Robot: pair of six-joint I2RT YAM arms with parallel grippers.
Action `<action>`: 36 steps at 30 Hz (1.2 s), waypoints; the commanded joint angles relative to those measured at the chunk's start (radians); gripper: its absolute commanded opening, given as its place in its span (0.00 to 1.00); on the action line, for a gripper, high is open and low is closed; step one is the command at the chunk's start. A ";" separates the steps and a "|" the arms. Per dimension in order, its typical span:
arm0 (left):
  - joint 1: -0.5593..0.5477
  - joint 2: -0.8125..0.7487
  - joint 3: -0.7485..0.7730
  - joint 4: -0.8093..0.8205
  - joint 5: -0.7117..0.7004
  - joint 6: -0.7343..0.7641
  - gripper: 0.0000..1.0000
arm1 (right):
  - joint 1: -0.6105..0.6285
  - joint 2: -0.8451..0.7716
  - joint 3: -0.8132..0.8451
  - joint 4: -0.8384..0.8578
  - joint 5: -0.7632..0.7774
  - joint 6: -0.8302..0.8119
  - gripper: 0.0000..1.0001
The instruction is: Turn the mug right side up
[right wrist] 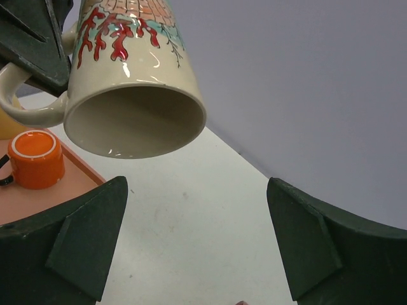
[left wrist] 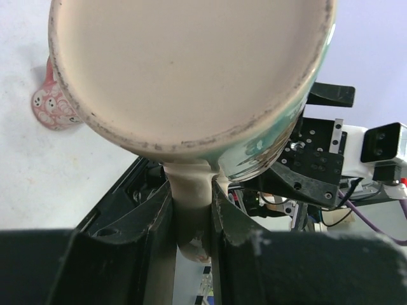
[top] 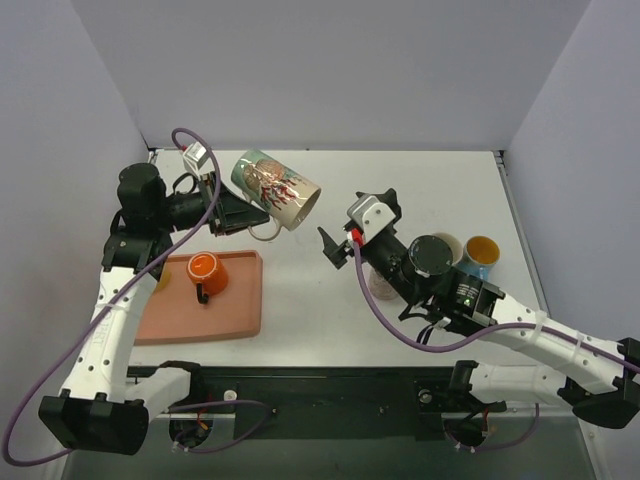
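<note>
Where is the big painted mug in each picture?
Top view: the mug is upper middle, in the air, tilted, its mouth facing right.
Left wrist: the mug fills the top, its base toward the camera.
Right wrist: the mug is upper left, its open mouth toward the camera.
Shared landmark: the left gripper pinching the handle; it shows in all three.

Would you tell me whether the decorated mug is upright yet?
Not yet: the decorated mug is tipped on its side, its handle clamped between the left fingers, mouth facing the right fingers.
</note>
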 commanded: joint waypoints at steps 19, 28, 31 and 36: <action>-0.068 -0.052 0.018 0.374 0.075 -0.187 0.00 | -0.187 0.224 0.204 0.260 -0.324 0.244 0.81; -0.078 -0.038 -0.028 0.448 0.092 -0.228 0.00 | -0.204 0.216 0.183 0.272 -0.370 0.302 0.00; -0.061 -0.033 -0.051 0.370 0.033 -0.184 0.03 | -0.205 0.184 0.141 0.211 -0.291 0.333 0.00; 0.032 -0.030 -0.129 0.119 -0.093 0.013 0.49 | -0.204 0.124 0.117 -0.036 -0.171 0.423 0.00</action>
